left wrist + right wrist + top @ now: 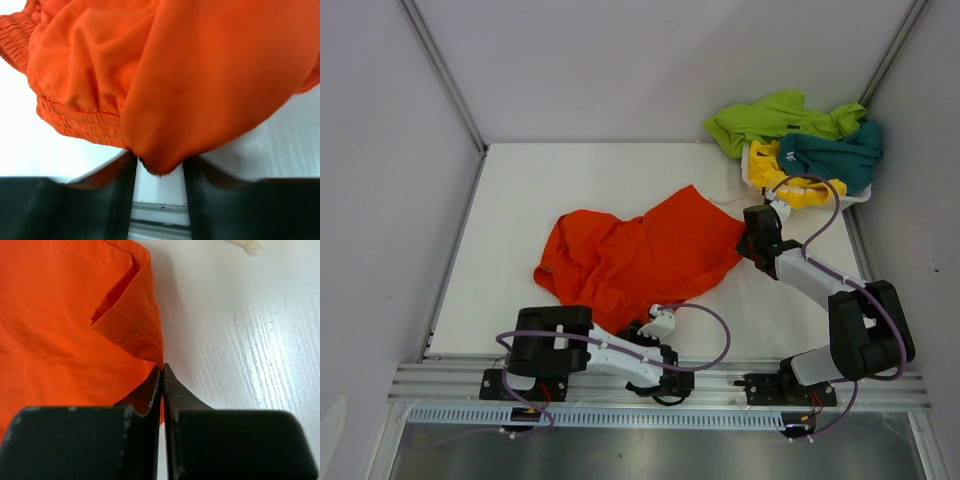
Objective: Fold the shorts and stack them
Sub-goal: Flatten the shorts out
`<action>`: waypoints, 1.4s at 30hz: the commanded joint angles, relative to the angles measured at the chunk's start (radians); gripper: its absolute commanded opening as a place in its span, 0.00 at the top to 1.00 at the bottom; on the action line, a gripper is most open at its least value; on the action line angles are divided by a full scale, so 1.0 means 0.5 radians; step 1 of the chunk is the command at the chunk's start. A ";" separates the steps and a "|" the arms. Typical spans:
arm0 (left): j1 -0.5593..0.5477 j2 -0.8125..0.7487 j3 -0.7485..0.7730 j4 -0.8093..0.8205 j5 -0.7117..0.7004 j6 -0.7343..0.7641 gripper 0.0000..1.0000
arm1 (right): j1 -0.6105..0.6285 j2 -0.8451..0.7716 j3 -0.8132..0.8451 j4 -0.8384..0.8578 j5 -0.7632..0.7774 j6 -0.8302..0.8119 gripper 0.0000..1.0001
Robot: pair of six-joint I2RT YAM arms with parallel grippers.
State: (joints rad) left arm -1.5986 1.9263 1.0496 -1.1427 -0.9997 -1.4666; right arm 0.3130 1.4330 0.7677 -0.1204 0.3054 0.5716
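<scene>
At the near edge of the orange shorts (640, 255), the left hand (159, 167) is held low over the worktop (520, 200). Its fingers (100, 200) are seen partly apart, with a hanging fold of the orange fabric between them. Whether that fold is clamped cannot be told. A gathered elastic band is seen just left of the fold in the left wrist view. The orange shorts are spread, crumpled, across the middle of the worktop. At their right edge, the right hand (161, 372) is closed tight, and a hemmed corner of the fabric is pinched between its tips. Beyond the orange shorts, to the far right, a basket (754, 168) is heaped with green shorts (770, 115), teal shorts (835, 155) and yellow shorts (800, 190), which are draped over its rim.
</scene>
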 commanded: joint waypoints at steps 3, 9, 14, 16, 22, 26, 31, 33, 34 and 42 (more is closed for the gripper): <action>0.046 0.010 0.061 0.138 -0.096 0.114 0.96 | 0.009 0.009 -0.001 0.075 0.009 -0.020 1.00; 0.074 -0.461 -0.156 0.683 0.103 0.842 1.00 | 0.009 0.012 0.002 0.060 0.015 -0.030 1.00; 0.297 -1.029 -0.472 1.269 0.971 1.527 1.00 | 0.009 0.021 0.014 0.047 0.009 -0.036 1.00; 0.487 -1.226 -0.519 1.331 1.262 1.647 1.00 | 0.009 0.027 0.017 0.044 0.012 -0.036 1.00; 0.993 -1.408 -0.694 1.512 2.176 1.838 1.00 | 0.012 0.070 0.045 0.011 0.015 -0.042 1.00; 1.114 -1.279 -0.728 1.518 2.389 1.933 1.00 | 0.009 0.067 0.063 -0.038 0.125 -0.021 1.00; 1.096 -1.110 -0.746 1.518 2.508 1.927 1.00 | 0.003 0.027 0.045 -0.066 0.282 0.026 1.00; 1.071 -1.043 -0.743 1.482 2.466 1.927 1.00 | -0.006 0.015 0.035 -0.051 0.285 0.032 1.00; 1.029 -1.012 -0.731 1.445 2.435 1.930 1.00 | -0.009 0.009 0.020 -0.042 0.285 0.035 1.00; 0.685 -0.803 -0.412 0.884 1.895 1.884 1.00 | -0.061 0.015 0.020 -0.063 0.254 0.062 1.00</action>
State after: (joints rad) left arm -1.2049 1.4960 0.7929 -0.5301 0.0586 -0.5220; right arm 0.2981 1.4639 0.7677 -0.1558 0.3996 0.5800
